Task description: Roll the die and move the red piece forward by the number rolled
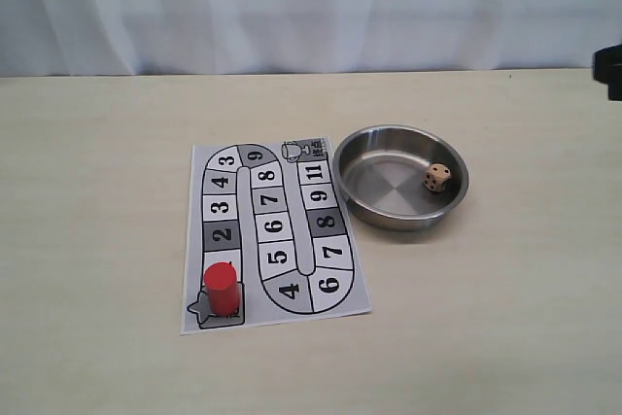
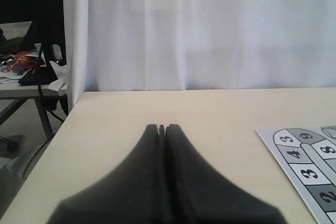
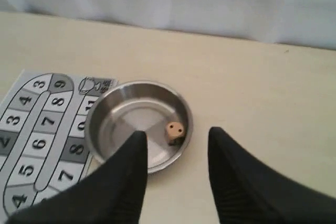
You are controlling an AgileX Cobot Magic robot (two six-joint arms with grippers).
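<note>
The pale beige die (image 1: pixel 436 177) (image 3: pixel 174 132) lies inside a round steel bowl (image 1: pixel 352 186) (image 3: pixel 102 115), near its right wall, its top face showing two pips. On the start square at the near left corner of the paper game board (image 1: pixel 342 293) (image 3: pixel 16 114) (image 2: pixel 273 139) stands the red piece (image 1: pixel 222 288), upright. My right gripper (image 3: pixel 177 134) is open, above the table off to the right of the bowl, with nothing between its fingers. My left gripper (image 2: pixel 163 127) is shut and empty, over bare table to the left of the board. Neither gripper's fingers show in the exterior view.
The board's numbered track winds from the red piece up, down and back up to a trophy square beside the bowl. A white curtain (image 1: pixel 292 7) hangs behind the table's far edge. Past the table's left edge is a cluttered side table (image 2: pixel 26 72).
</note>
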